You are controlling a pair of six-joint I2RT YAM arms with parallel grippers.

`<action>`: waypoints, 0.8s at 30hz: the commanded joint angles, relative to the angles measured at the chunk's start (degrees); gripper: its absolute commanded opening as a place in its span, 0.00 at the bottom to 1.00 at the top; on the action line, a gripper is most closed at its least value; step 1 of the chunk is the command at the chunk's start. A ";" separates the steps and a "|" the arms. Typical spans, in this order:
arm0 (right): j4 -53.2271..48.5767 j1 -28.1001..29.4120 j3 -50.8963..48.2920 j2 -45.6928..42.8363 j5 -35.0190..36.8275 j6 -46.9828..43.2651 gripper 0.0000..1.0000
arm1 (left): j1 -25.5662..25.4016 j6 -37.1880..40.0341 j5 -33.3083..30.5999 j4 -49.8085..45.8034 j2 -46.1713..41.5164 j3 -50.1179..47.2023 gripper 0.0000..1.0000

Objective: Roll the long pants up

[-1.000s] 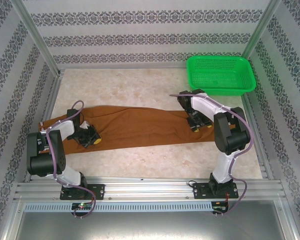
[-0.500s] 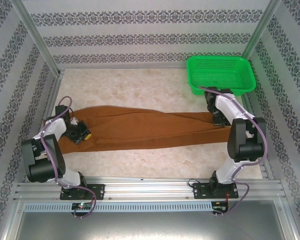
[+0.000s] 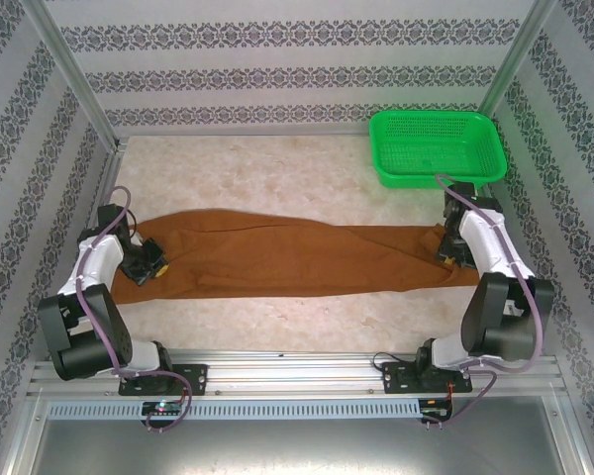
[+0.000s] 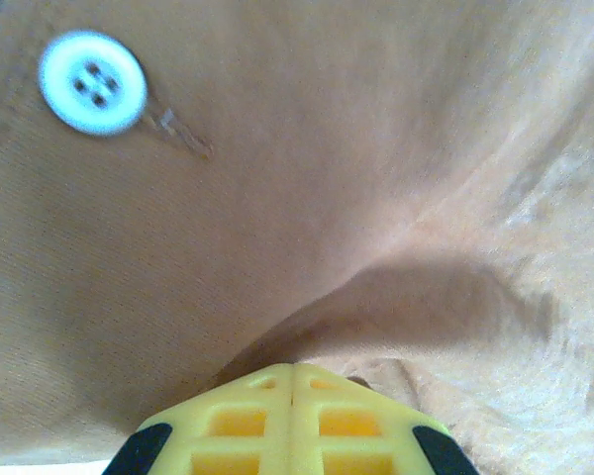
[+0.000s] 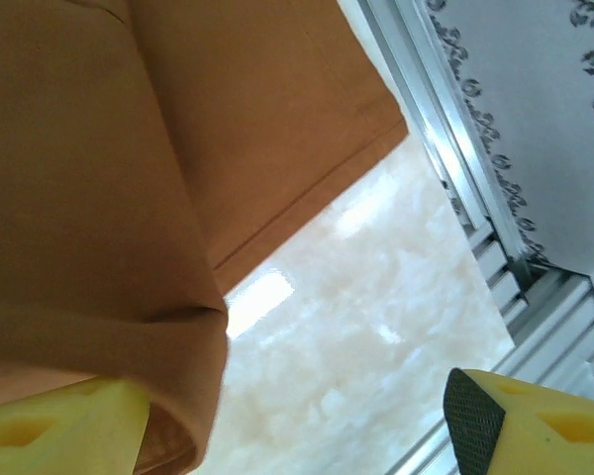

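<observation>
The long pants (image 3: 277,259) lie stretched flat across the table, waistband at the left, leg ends at the right. My left gripper (image 3: 147,263) sits at the waistband end, its yellow fingers (image 4: 293,396) pressed together on a raised fold of the rust-brown cloth (image 4: 327,178); a pale button (image 4: 91,82) lies just beyond. At the leg ends stands my right gripper (image 3: 451,252), open. In the right wrist view its jaws (image 5: 297,426) stand wide apart, and a hemmed edge of the pants (image 5: 99,178) drapes against the left finger with bare table between the fingers.
A green plastic basket (image 3: 431,115) stands at the back right corner, just behind the right arm. Metal frame rails (image 5: 445,148) and patterned walls close in both sides. Marble tabletop (image 3: 277,168) lies bare behind and in front of the pants.
Both arms moved outward, the left to the left wall, the right toward the right rail, and the left end of the pants shifted to the right. The right gripper opened and let the leg end go.
</observation>
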 commanded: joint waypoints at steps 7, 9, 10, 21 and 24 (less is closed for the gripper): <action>-0.96 10.18 14.19 13.69 -5.83 -3.34 0.75 | 0.66 -3.37 4.71 7.27 1.99 -3.70 0.00; -1.78 12.40 16.16 16.99 -4.75 -3.91 0.75 | 0.65 -3.75 5.83 8.94 2.67 -4.33 0.00; -1.47 13.06 16.54 18.06 -5.14 -4.22 0.76 | 0.65 -3.77 5.85 9.45 2.95 -4.44 0.00; -6.37 13.45 17.11 24.78 -4.80 -6.77 0.74 | 0.73 -2.11 4.17 9.17 4.83 -3.24 0.00; -6.86 13.30 16.62 25.72 -3.09 -6.56 0.29 | 0.73 -2.05 3.89 9.31 5.50 -3.13 0.00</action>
